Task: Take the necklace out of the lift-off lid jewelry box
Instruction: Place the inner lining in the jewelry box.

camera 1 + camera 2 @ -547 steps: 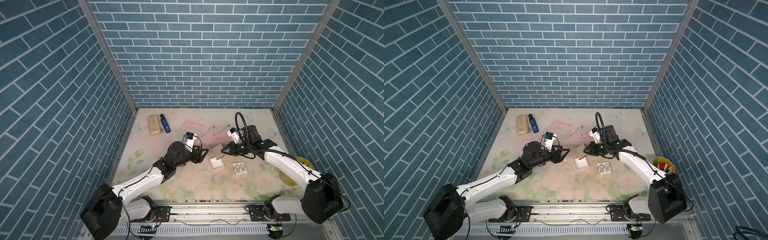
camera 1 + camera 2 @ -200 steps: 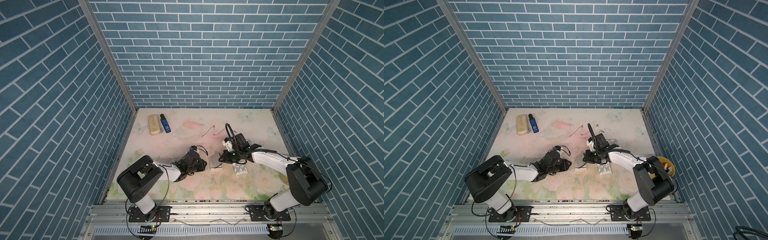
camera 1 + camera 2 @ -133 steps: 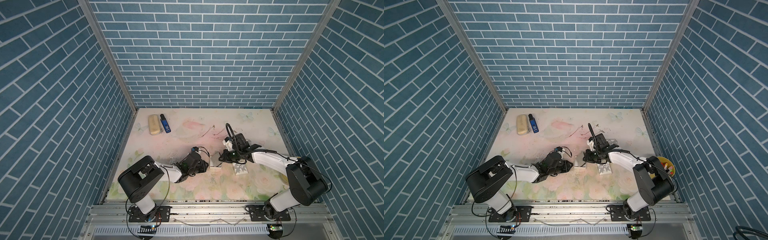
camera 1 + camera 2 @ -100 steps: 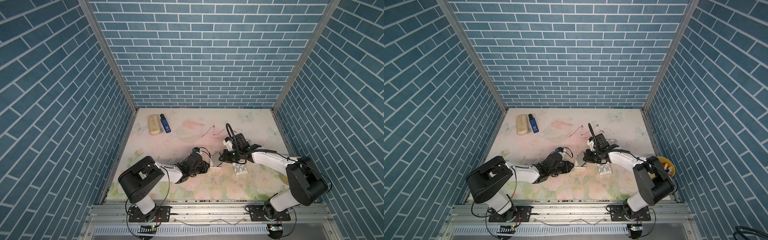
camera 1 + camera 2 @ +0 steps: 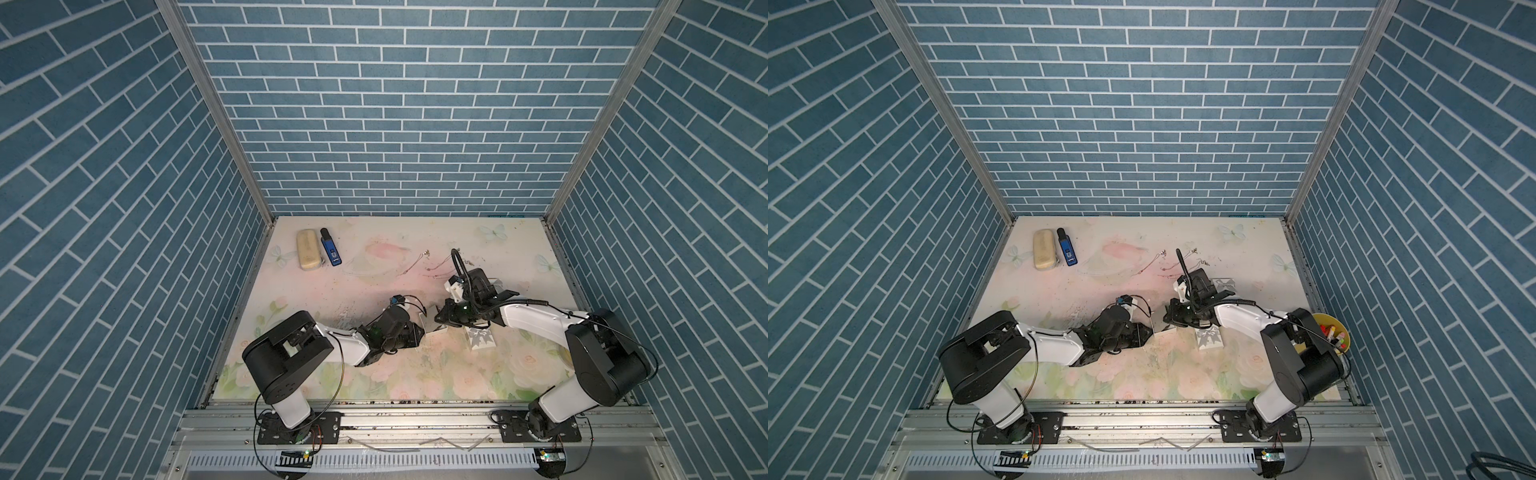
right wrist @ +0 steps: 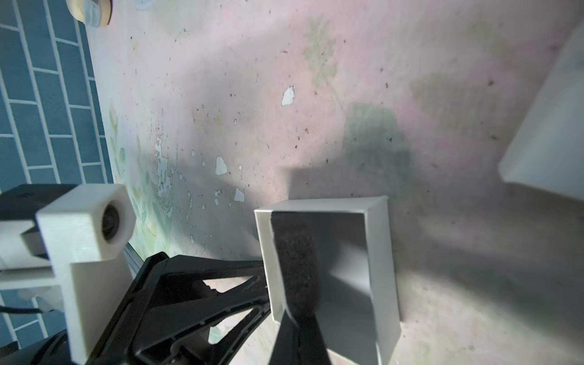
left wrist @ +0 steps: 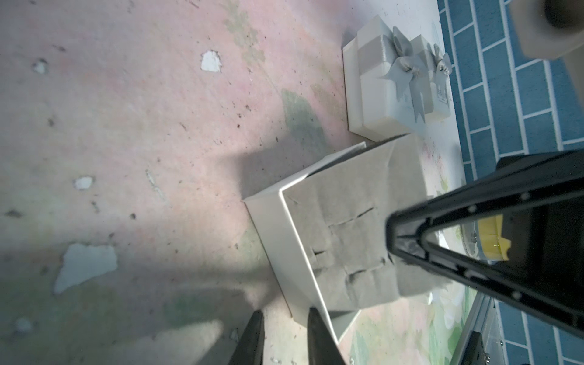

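1. While you check both top views, note the jewelry box (image 5: 438,330) sits open mid-mat, between the two grippers.
2. The left gripper (image 7: 284,313) has its fingers narrowly parted, astride the box's near wall. You can't tell whether they clamp it.
3. The right gripper (image 5: 441,318) is closed tight, tip down in the box. In the right wrist view it looks to be pinching the velvet insert (image 6: 294,252), which stands on edge along one wall.
4. You see the insert's grey face w/ its slits in the left wrist view.
5. A necklace (image 5: 415,262) lies flat on the mat (image 5: 374,291) toward the back wall, well apart from the box, w/ a 2nd chain (image 5: 438,267) near it.
6. The bow-topped lid (image 5: 480,336) lies just beside the box, on the right arm's side.
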You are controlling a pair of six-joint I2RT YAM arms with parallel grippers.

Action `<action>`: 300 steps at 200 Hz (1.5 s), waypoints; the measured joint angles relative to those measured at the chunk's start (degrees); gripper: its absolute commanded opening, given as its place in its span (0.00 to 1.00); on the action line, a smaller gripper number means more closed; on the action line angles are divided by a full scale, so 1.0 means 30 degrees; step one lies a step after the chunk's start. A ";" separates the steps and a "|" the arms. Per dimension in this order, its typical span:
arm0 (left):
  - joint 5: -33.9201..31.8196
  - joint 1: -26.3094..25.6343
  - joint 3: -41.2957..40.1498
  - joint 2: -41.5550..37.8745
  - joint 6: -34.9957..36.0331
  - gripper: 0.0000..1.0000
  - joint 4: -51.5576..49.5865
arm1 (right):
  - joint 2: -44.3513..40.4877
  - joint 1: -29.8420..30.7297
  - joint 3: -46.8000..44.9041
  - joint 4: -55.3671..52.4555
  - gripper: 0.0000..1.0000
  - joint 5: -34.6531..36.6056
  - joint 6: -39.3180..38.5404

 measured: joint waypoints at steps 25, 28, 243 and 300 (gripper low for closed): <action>-0.0015 0.0000 0.0000 0.0000 0.0000 0.26 -0.0015 | 0.0131 0.0029 -0.0219 0.0226 0.22 -0.0138 0.0423; -0.0036 0.0000 0.0000 0.0000 0.0000 0.25 -0.0015 | 0.0138 0.0036 -0.0219 0.0226 0.25 -0.0146 0.0379; -0.0831 0.0146 0.0736 -0.0845 0.0998 0.27 -0.1406 | -0.1756 0.0678 0.2361 -0.5020 0.17 0.3038 -0.2033; -0.0619 0.0182 0.0940 -0.0474 0.1078 0.27 -0.1333 | 0.0386 0.0678 0.2688 -0.5027 0.10 0.3279 -0.2484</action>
